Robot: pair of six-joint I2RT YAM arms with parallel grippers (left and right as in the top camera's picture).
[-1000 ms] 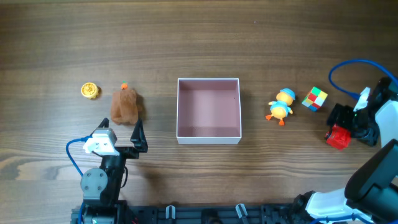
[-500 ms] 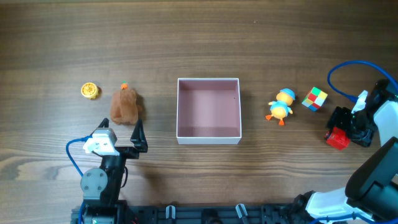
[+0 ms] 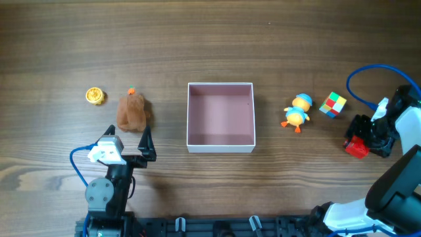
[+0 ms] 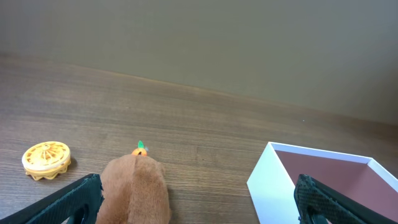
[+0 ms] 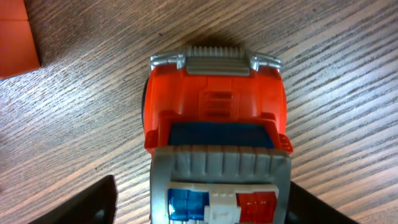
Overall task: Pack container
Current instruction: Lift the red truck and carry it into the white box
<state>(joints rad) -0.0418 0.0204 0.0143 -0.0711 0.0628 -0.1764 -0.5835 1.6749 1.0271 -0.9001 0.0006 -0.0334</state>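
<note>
The container (image 3: 220, 140), a square white-walled box with a dusky pink inside, sits mid-table with nothing in it; its corner shows in the left wrist view (image 4: 273, 180). My right gripper (image 3: 363, 136) is open at the far right, its fingers on either side of a red toy truck (image 3: 356, 147), seen close up in the right wrist view (image 5: 214, 124). My left gripper (image 3: 141, 146) is open and empty, just in front of a brown plush toy (image 3: 132, 112), which also fills the lower left wrist view (image 4: 134, 190).
A yellow-and-blue duck toy (image 3: 297, 112) and a multicoloured cube (image 3: 333, 105) lie right of the container. A small yellow disc (image 3: 95, 96) lies left of the plush. An orange block corner (image 5: 15, 34) shows beside the truck.
The right gripper has shifted slightly down and left, settling closer around the red truck. The left arm and the other toys have not moved.
</note>
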